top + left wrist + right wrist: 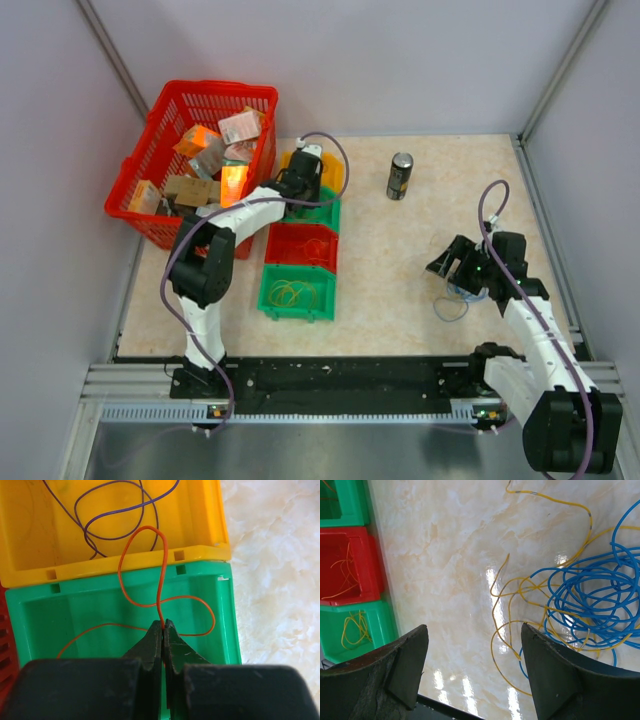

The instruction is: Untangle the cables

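Left gripper [163,626] tight on orange cable [163,565]

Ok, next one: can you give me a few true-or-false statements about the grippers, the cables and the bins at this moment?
1. The left gripper is shut on the orange cable. True.
2. The right gripper holds the blue cable. False: its jaws stand open and empty, and the blue cable lies tangled on the table.
3. A purple cable lies in the yellow bin. True.
4. The orange cable lies wholly inside the green bin. False: its loop crosses the wall into the yellow bin.
5. The can is in the red basket. False: it stands on the table, apart from the basket.
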